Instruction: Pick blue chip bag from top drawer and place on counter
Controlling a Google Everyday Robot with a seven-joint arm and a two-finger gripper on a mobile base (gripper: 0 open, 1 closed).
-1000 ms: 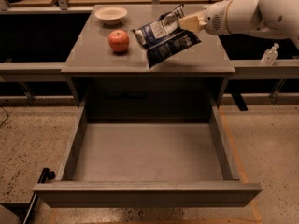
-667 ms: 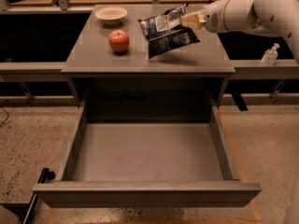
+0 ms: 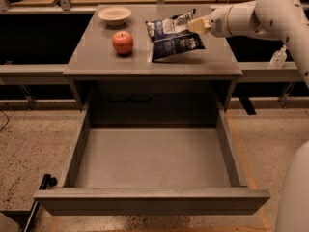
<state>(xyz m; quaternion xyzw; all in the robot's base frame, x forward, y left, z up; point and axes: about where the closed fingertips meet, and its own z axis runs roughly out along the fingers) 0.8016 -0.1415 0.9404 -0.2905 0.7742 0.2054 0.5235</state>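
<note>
The blue chip bag [image 3: 173, 36] is tilted over the counter [image 3: 96, 57].
The gripper [image 3: 197, 25] is opening at its right edge; the bag stretches left toward the apple [image 3: 122, 42].

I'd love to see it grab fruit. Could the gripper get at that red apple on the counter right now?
Probably not yet. The gripper, over the right side of the counter, is letting go of the blue chip bag, which is between it and the apple. Nothing covers the apple otherwise.

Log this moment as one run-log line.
phase: place | gripper: above counter right side, opening at blue chip bag | blue chip bag: tilted, right of apple | top drawer: open, empty | released: in progress
</note>
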